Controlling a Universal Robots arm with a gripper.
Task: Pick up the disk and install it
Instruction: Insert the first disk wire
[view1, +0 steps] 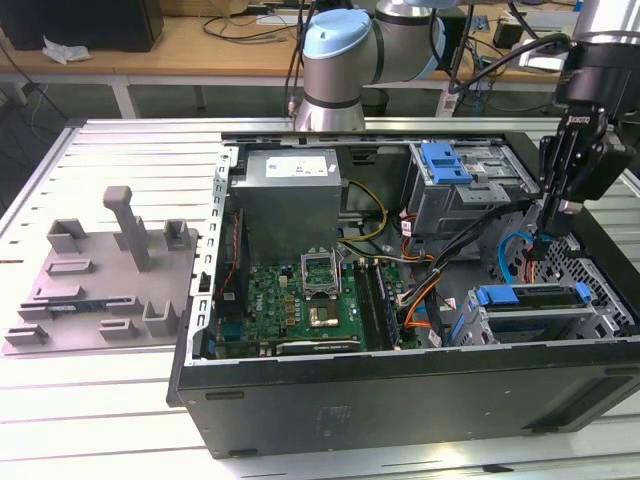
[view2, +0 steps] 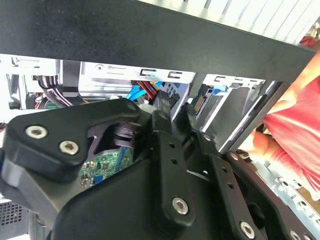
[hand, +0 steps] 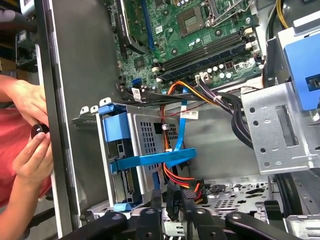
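Disk: the flat silver-grey hard drive in its blue plastic carrier (view1: 528, 297) sits inside the grey metal lower cage (view1: 530, 326) of the open black computer case (view1: 400, 400), on the counter (view1: 100, 400).
Gripper: the black gripper (view1: 547, 232) hovers near this cage, beside a blue cable (view1: 513, 246).
Jaws: partly closed.

Blue-fronted disk (view1: 530, 297), green motherboard (view1: 300, 300), black case (view1: 400, 390).

The black end effector (hand: 171, 202) hangs near the grey drive cage (hand: 150, 135) that holds the blue-framed disk (hand: 119, 131), with a blue cable (hand: 150, 159) across the cage, the green motherboard (hand: 200, 30) beyond it, and a person's hands (hand: 30, 160) outside the case wall (hand: 80, 100).
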